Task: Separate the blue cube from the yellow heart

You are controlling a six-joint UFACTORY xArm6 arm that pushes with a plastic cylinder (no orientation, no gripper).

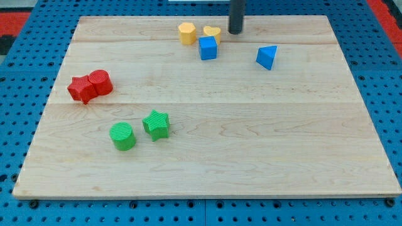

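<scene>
The blue cube [208, 48] sits near the view's top centre on the wooden board [251, 138]. The yellow heart [212, 32] lies right behind it, touching or nearly touching its top edge. My tip [235, 31] is down on the board just to the right of the yellow heart and above-right of the blue cube, a small gap away from both.
A yellow hexagonal block [186, 32] stands left of the heart. A blue triangular block [267, 56] lies to the right. A red star [80, 89] and red cylinder [100, 82] touch at the left. A green cylinder [123, 136] and green star [156, 124] sit lower left.
</scene>
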